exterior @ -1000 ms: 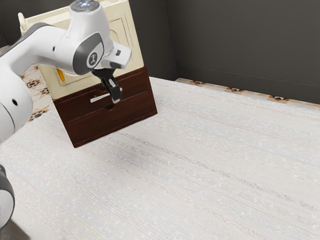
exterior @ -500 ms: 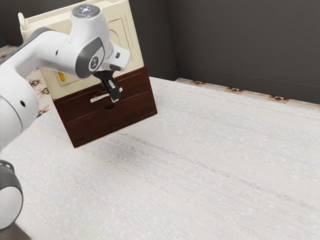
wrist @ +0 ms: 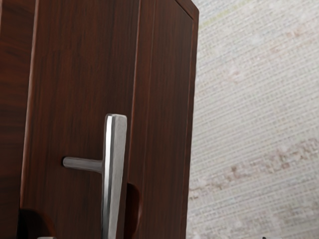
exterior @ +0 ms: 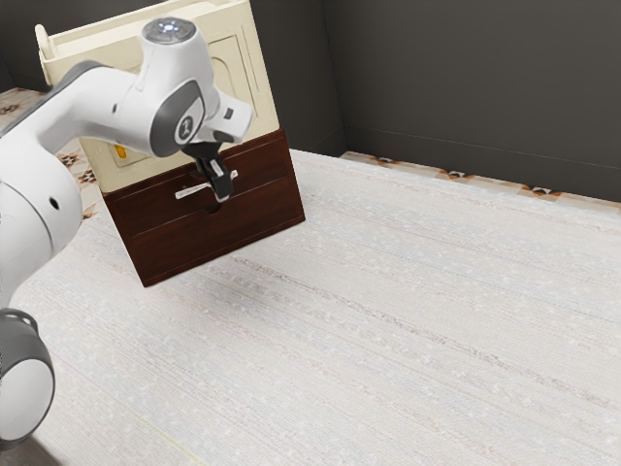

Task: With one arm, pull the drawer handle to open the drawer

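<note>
Gripper at the silver handle (drawer closed); its spread I cannot tell.

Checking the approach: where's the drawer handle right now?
The handle is in the exterior view's left half, on the dark drawer front below the cream section, with the gripper overlapping it toward the exterior view's right.
</note>
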